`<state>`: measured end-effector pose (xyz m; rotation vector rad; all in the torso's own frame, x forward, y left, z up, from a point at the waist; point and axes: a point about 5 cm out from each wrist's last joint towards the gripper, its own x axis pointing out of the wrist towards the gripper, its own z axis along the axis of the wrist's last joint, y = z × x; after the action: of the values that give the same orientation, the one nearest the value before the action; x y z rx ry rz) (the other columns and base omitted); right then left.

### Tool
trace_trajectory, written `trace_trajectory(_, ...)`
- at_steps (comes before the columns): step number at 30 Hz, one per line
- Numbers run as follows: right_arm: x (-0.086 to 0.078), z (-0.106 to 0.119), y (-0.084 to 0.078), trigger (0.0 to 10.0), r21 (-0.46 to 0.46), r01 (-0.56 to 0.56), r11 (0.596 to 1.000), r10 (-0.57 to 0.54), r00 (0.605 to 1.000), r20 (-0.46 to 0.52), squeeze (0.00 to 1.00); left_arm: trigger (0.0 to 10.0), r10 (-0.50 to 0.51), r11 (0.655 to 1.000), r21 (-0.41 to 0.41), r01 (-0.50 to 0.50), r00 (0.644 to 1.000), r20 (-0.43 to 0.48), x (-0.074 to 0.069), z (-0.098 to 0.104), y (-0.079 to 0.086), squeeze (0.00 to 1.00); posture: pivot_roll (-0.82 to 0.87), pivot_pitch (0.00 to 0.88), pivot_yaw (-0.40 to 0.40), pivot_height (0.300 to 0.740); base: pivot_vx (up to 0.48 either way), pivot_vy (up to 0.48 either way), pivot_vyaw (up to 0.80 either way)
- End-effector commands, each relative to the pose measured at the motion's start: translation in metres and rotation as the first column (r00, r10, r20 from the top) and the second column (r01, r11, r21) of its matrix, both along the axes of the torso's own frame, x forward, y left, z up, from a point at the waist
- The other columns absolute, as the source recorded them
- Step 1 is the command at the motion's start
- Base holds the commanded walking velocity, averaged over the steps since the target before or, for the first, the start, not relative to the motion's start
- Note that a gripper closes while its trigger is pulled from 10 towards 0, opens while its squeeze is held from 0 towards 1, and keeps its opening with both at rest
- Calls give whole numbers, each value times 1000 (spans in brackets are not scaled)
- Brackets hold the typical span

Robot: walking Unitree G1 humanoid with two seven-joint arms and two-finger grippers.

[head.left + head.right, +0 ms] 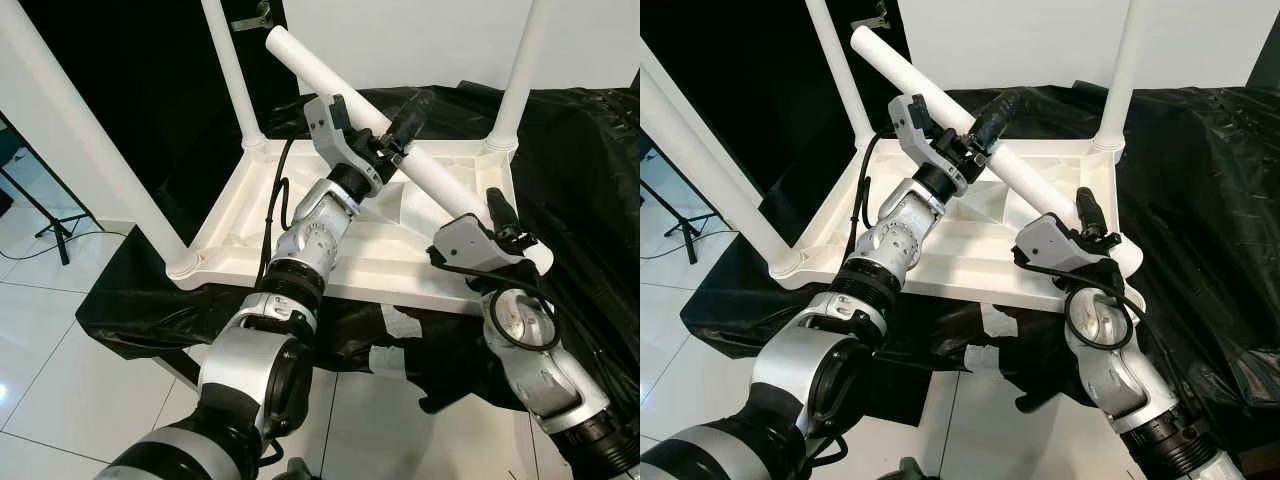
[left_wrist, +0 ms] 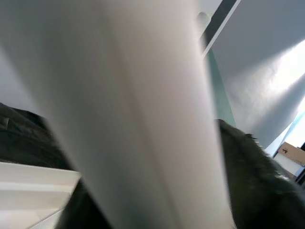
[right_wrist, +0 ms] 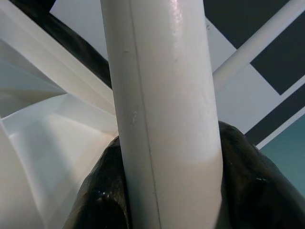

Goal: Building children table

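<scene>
A white children's table top (image 1: 300,240) lies upside down on a black-covered stand. Three white legs stand up from its corners: front left (image 1: 90,150), back left (image 1: 232,70) and back right (image 1: 520,70). A loose fourth leg (image 1: 330,80) slants across the top, its lower end at the front right corner. My left gripper (image 1: 400,135) is shut on the middle of this leg. My right gripper (image 1: 510,235) is shut on its lower end. In the right wrist view the leg (image 3: 167,119) runs between black fingers (image 3: 100,191). It looms blurred in the left wrist view (image 2: 133,119).
Black cloth (image 1: 590,180) drapes the stand and spreads to the right. White tape patches (image 1: 400,325) sit on its front. A dark tripod (image 1: 40,215) stands on the white tile floor (image 1: 60,380) at the left. A white wall rises behind.
</scene>
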<state>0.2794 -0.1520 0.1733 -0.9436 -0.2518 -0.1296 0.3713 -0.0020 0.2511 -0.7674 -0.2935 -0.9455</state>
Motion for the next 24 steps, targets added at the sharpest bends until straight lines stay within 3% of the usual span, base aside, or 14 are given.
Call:
trace_trajectory(1,-2,-6,2,0,-5,-6,1000,6,1000,-29,0,0,-94,994,-57,96,995,39,-15,3,-25,0,-61,0,114,740,0,0,0)
trace_trajectory(2,-1,-6,2,3020,14,-8,1000,8,999,-39,0,0,-96,994,-47,98,994,49,-16,2,-25,0,-60,0,115,740,0,0,0)
trace_trajectory(4,-1,-7,2,3020,27,-10,1000,11,999,-46,0,0,-97,994,-40,99,994,56,-17,2,-25,0,-60,0,115,740,0,0,0)
trace_trajectory(5,-1,-6,3,10000,67,-11,998,14,999,-52,0,0,-101,994,-35,104,993,63,-18,1,-26,0,-59,0,116,740,0,0,0)
trace_trajectory(8,-1,-3,6,10000,134,-28,991,37,997,-62,0,0,-106,994,-23,108,991,77,-19,1,-26,0,-59,0,118,740,0,0,0)
trace_trajectory(9,-2,-1,7,10000,197,-37,980,52,996,-68,1000,0,-108,994,-20,110,991,81,-19,1,-26,0,-59,0,120,740,0,0,0)
trace_trajectory(12,-2,7,12,10000,327,-74,942,109,990,-91,1000,0,-109,994,-7,110,990,90,-19,0,-26,0,-60,0,122,740,0,0,0)
trace_trajectory(13,-2,7,12,10000,327,-74,942,109,990,-91,1000,0,-109,994,-7,110,990,90,-19,0,-26,0,-60,0,122,740,0,0,0)
trace_trajectory(14,-2,9,13,10000,355,-85,931,129,986,-102,369,0,-109,994,0,110,990,94,-19,0,-26,0,-60,0,122,740,0,0,0)
trace_trajectory(15,-2,19,18,10000,414,-139,900,207,971,-123,0,0,-112,994,14,111,988,111,-20,0,-27,0,-63,0,122,740,0,0,0)
trace_trajectory(23,-4,36,11,10000,469,-196,861,305,938,-167,0,0,-122,992,28,120,983,137,-23,1,-30,0,-65,0,121,740,0,0,0)
trace_trajectory(24,-6,41,-1,10000,503,-194,842,333,921,-201,0,0,-124,992,32,121,981,146,-23,2,-30,0,-66,0,120,740,0,0,0)
